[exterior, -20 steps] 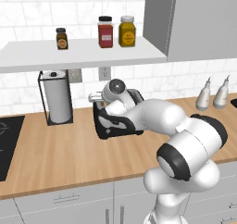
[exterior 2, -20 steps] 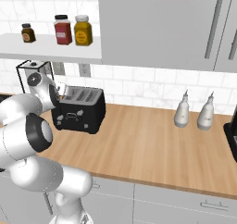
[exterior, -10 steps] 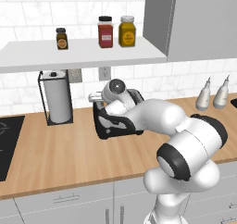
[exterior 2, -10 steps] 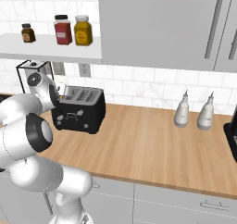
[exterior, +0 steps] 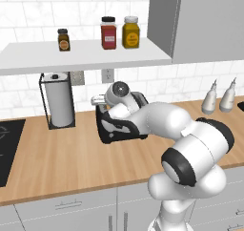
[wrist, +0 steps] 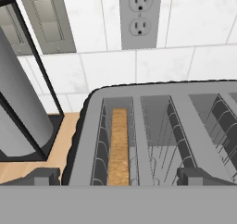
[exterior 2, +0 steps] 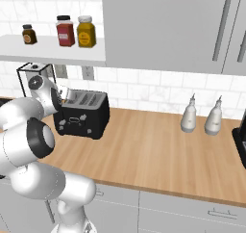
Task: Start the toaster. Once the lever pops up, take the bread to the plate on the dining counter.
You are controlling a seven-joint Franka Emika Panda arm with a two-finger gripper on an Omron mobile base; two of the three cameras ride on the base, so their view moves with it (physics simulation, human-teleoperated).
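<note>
Hand view looking straight down into the toaster (wrist: 157,135), with the bread (wrist: 119,146) sitting on edge in the leftmost slot, its golden top just below the slot mouth, and the other slots standing bare. Gripper (wrist: 118,176) hanging spread wide over that end of the toaster, one dark fingertip showing at each side of the slots, holding nothing. Toaster standing on the wood desk (exterior: 71,163) toward its back edge near the tiled wall, beside the paper towel roll (exterior: 59,99) in its wire stand; wall outlet (wrist: 140,15) showing above the toaster's far rim. Left base view showing the arm reaching across the desk, with the hand hovering over the toaster's left end. Lever not clearly visible from any angle, so judging whether toasting is under way not being possible. Plate and dining counter lying outside these views. Risking, from here: fingers coming down on the slot rails instead of either side of the slice and jamming; reaching for the bread before the lever is up, leaving too little crust to pinch; or a sideways push sliding the toaster toward the towel stand.
</note>
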